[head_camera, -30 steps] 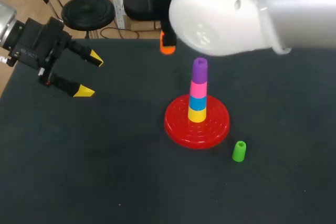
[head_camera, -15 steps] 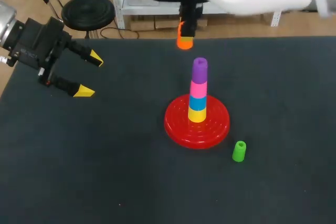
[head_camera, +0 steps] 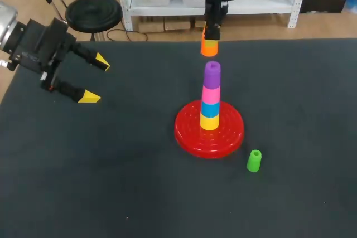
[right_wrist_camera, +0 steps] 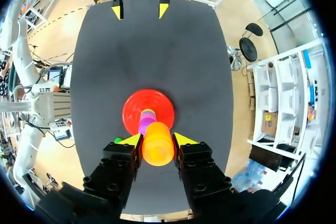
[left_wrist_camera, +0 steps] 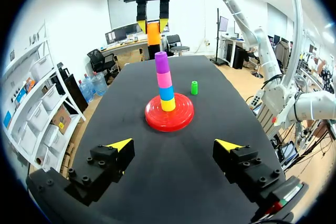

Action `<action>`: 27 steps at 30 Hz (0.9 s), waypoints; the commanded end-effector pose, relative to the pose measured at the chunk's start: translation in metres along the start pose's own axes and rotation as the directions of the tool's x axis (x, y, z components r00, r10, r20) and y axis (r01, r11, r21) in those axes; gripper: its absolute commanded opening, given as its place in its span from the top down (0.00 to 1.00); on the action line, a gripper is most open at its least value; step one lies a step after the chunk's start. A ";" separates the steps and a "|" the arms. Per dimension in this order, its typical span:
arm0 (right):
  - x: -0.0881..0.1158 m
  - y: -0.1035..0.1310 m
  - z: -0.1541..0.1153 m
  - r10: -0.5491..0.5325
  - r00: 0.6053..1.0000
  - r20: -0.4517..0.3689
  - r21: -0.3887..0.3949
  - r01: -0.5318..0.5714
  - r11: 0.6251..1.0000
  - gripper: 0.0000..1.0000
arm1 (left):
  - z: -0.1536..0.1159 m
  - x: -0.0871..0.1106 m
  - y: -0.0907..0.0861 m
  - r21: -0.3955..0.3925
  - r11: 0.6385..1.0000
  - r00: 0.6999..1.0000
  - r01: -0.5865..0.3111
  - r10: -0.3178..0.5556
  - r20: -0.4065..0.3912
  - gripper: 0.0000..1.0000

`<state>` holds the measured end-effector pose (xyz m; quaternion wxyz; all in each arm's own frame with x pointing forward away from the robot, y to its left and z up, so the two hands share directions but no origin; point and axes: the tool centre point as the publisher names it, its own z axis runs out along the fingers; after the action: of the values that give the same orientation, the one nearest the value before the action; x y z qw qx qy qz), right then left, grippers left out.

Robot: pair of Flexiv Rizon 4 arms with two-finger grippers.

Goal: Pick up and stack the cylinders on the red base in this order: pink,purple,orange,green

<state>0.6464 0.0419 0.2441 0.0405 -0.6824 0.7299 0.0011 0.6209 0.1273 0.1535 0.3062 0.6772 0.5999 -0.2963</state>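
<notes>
The right gripper [right_wrist_camera: 157, 139] pinches the smooth orange cylinder [head_camera: 209, 47] between its yellow tips, in the air over the purple cylinder [head_camera: 212, 72] that tops the stack [head_camera: 210, 107] (yellow, blue, pink below) on the ridged, glossy red base [head_camera: 231, 137]. The green cylinder [head_camera: 254, 160] stands on the matte dark table [head_camera: 111, 182] beside the base; the left gripper [head_camera: 95, 79] hangs well apart, fingers spread wide. The orange cylinder has shifted closer over the stack since half a second ago.

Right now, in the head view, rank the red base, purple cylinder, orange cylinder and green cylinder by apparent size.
1. Red base.
2. Purple cylinder and orange cylinder: alike; the orange one is held up in the right hand and partly hidden, so unranked.
3. Green cylinder, slightly smaller.
</notes>
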 end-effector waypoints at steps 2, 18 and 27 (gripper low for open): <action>0.001 -0.001 0.007 -0.012 1.000 -0.002 -0.030 0.012 0.999 1.00 | 0.000 0.001 -0.001 -0.004 1.000 1.000 -0.003 0.003 0.002 0.00; 0.007 0.006 0.018 -0.024 1.000 -0.019 -0.085 0.022 0.996 1.00 | 0.000 0.001 -0.001 -0.004 1.000 1.000 -0.003 0.003 0.002 0.00; 0.012 0.006 0.021 -0.022 1.000 -0.015 -0.090 0.021 0.996 1.00 | 0.000 0.001 -0.001 -0.004 1.000 1.000 -0.003 0.003 0.002 0.00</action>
<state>0.6411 0.0340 0.2232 0.0017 -0.6913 0.7220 0.0265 0.6209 0.1273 0.1535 0.3062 0.6772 0.5999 -0.2963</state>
